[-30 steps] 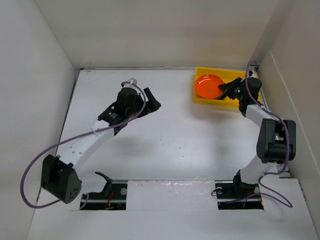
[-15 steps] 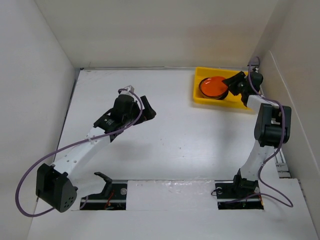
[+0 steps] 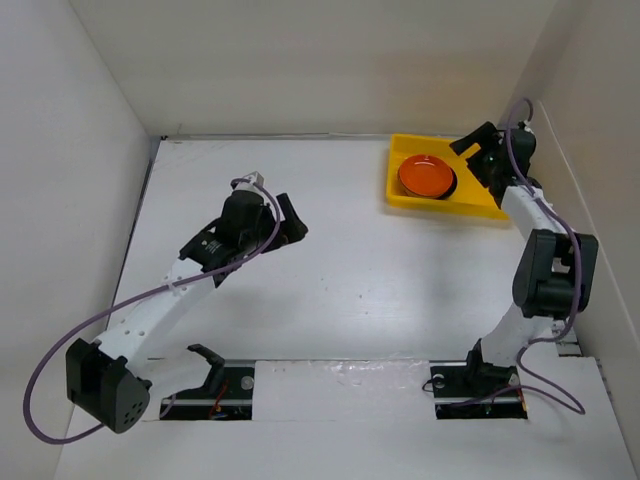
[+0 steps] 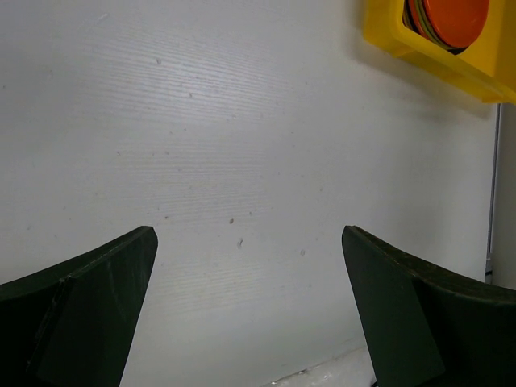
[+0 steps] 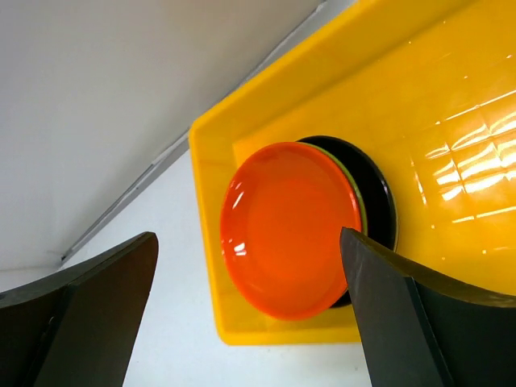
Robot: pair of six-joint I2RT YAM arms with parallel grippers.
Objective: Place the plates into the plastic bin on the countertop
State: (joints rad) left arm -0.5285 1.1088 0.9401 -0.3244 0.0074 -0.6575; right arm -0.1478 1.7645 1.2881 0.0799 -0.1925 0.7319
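The yellow plastic bin [image 3: 470,203] sits at the back right of the white countertop [image 3: 350,270]. Inside it lies a stack of plates with an orange plate [image 3: 423,176] on top; a lime green rim and a black plate [image 5: 379,201] show beneath it in the right wrist view. My right gripper [image 3: 468,158] hangs open above the bin's right half, nothing between its fingers [image 5: 403,322]. The orange plate [image 5: 290,230] lies free below it. My left gripper [image 3: 290,215] is open over bare countertop at centre left, holding nothing. The bin [image 4: 387,40] shows far off in the left wrist view.
White walls close in the countertop on the left, back and right; the right wall stands close behind the bin. Purple cables trail from both arms. The arm bases [image 3: 480,385] sit at the near edge.
My right gripper opened, let the orange plate drop onto the stack, and rose back toward the right wall. The left arm drew back slightly toward its base.
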